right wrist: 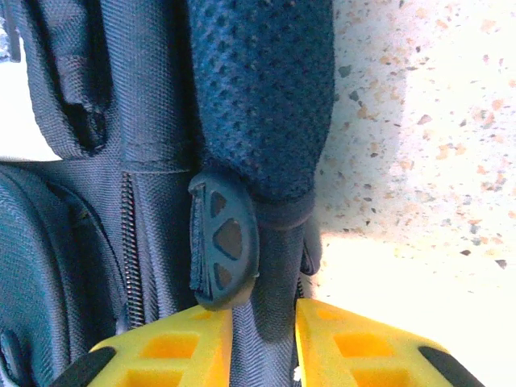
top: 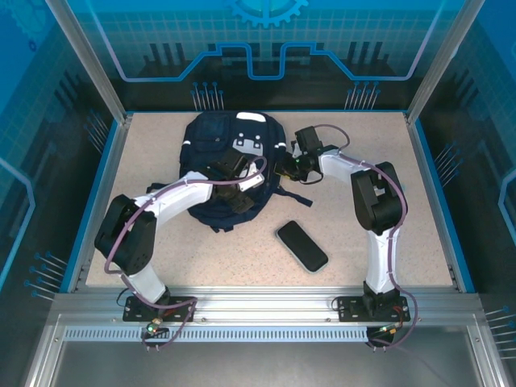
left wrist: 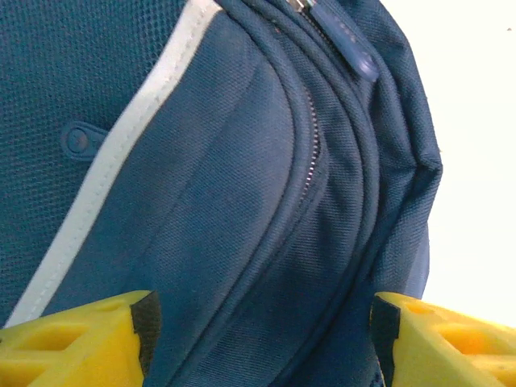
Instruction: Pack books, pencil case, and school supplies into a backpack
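Observation:
The navy backpack [top: 216, 139] lies flat at the back middle of the table, white patches toward the far end. My left gripper [top: 239, 195] hovers low over its near half, open, with a zippered pocket bulge [left wrist: 242, 185] spanning the gap between the yellow fingers [left wrist: 72, 339]. My right gripper [top: 283, 168] is at the pack's right side, open over a webbing strap [right wrist: 266, 322] just below the padded shoulder strap [right wrist: 258, 89]. A black pencil case [top: 302, 246] lies on the table in front of the pack. The books and school supplies are out of view.
Loose dark straps [top: 292, 196] trail from the pack's right side onto the speckled tabletop [top: 379, 145]. A blue rim and metal posts [top: 435, 177] fence the table. A rubber strap tab [right wrist: 222, 242] sits right above my right fingers.

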{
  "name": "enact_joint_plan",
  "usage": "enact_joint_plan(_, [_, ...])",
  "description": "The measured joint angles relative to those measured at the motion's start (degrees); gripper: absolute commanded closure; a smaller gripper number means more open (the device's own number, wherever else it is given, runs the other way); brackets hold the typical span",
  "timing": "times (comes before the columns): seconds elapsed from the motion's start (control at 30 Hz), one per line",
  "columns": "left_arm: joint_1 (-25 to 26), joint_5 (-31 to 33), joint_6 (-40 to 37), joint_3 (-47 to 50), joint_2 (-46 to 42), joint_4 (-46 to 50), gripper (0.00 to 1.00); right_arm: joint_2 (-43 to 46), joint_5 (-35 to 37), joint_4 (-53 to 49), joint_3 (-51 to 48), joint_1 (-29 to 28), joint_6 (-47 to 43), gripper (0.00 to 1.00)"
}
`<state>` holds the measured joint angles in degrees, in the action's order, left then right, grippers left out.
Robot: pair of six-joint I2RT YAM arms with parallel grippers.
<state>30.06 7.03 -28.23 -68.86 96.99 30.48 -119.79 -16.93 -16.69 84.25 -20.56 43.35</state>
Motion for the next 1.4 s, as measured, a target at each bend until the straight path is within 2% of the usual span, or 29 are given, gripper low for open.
enact_joint_plan(0.27, [-3.0,-0.3,-3.8,-1.7,1.9,-0.8,0.31,4.9,-0.7,-1.1,-3.0,0.0,-2.3,0.46])
enact_joint_plan(0.53, [-3.2,-0.9,-6.5,-2.1,4.8,-0.8,0.34,11.3,-0.7,-3.3,-4.2,0.0,-4.0,0.4])
enact_joint_plan(0.67, [-3.3,-0.8,-8.1,-2.8,5.3,-1.0,0.49,12.5,-1.1,-4.0,-5.2,0.0,-4.9,0.41])
enact_joint_plan(0.83, [-3.2,-1.3,-9.4,-2.9,5.6,-1.1,0.72,13.1,-0.6,-5.9,-6.8,-0.2,-6.8,0.41])
enact_joint_plan(0.93, [-3.2,-2.3,-9.7,-2.6,4.8,-1.9,0.82,13.2,0.6,-6.9,-7.0,-1.0,-9.0,0.43])
enact_joint_plan(1.03, [-3.3,-3.0,-9.7,-1.4,2.0,-3.6,0.86,13.2,1.7,-7.5,-7.0,-2.8,-11.9,0.44])
enact_joint_plan(1.3, [-3.7,-3.5,-9.2,2.4,-3.7,-8.5,0.89,13.2,1.4,-8.3,-6.3,-7.3,-16.7,0.53])
enact_joint_plan(1.4, [-3.7,-3.7,-9.2,2.8,-3.9,-9.2,0.89,13.2,1.3,-8.3,-5.0,-7.4,-17.6,0.62])
